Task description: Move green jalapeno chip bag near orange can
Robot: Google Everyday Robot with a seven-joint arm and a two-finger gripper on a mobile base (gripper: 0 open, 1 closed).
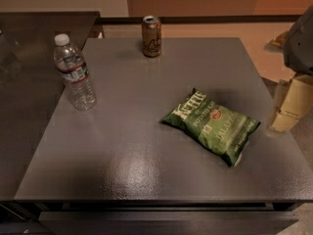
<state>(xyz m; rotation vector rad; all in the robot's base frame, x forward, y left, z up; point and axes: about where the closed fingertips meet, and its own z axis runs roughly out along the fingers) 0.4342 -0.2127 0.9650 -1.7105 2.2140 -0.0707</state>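
Note:
The green jalapeno chip bag lies flat on the dark grey table, right of its middle, with white "Kettle" lettering and a small red mark. The orange can stands upright at the table's far edge, well apart from the bag. My gripper, pale beige under a grey arm, hangs at the right edge of the view, just off the table's right side. It is a little right of the bag and holds nothing that I can see.
A clear plastic water bottle with a white cap stands near the table's left edge. A second dark surface adjoins the table at the left. Tan floor lies beyond the right side.

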